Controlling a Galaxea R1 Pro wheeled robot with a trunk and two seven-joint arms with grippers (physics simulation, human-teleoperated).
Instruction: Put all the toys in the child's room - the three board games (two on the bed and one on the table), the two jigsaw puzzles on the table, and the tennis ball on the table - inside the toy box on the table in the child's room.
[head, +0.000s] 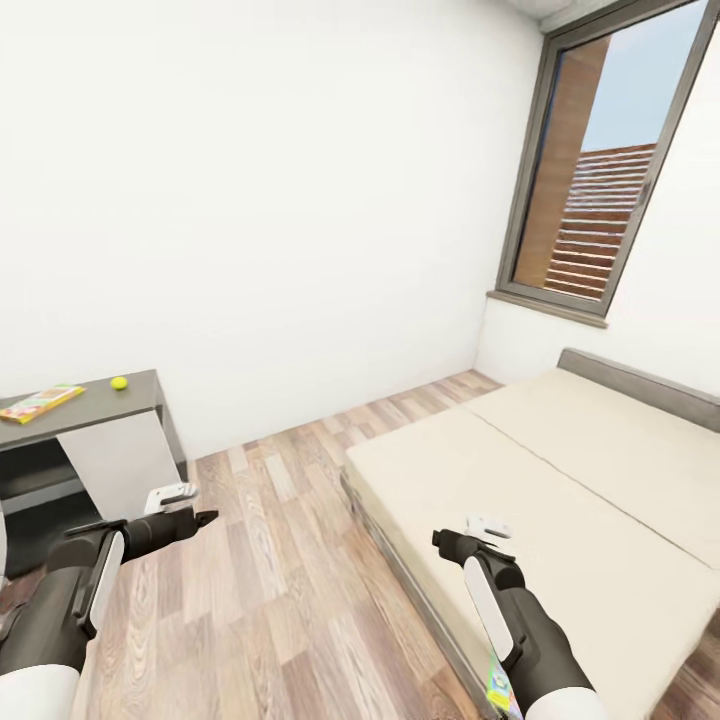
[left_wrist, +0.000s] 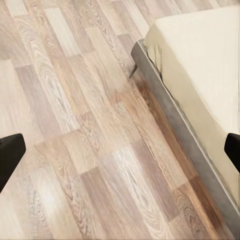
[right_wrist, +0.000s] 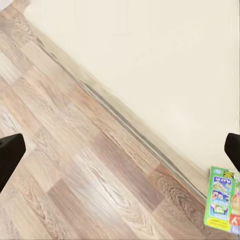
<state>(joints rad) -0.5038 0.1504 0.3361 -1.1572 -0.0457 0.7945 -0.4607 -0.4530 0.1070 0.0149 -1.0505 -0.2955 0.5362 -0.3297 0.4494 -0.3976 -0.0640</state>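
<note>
A board game (right_wrist: 220, 199), printed in green, blue and red, lies at the edge of the cream bed (head: 560, 480); it also shows beside my right forearm (head: 499, 688). A yellow-green tennis ball (head: 119, 382) rests on the grey-topped table (head: 90, 398) at far left. Next to it lies a flat colourful piece (head: 40, 403), too small to tell board from puzzle. My left gripper (head: 188, 508) is open over the wood floor, empty (left_wrist: 120, 155). My right gripper (head: 470, 533) hangs open over the bed's near edge, holding nothing (right_wrist: 120, 150). The toy box is out of view.
Light wood-plank floor (head: 280, 560) runs between the table and the bed. The bed's grey frame rail (left_wrist: 185, 130) stands along the floor. White walls close the room, with a tall grey-framed window (head: 600, 170) above the grey headboard (head: 640, 385).
</note>
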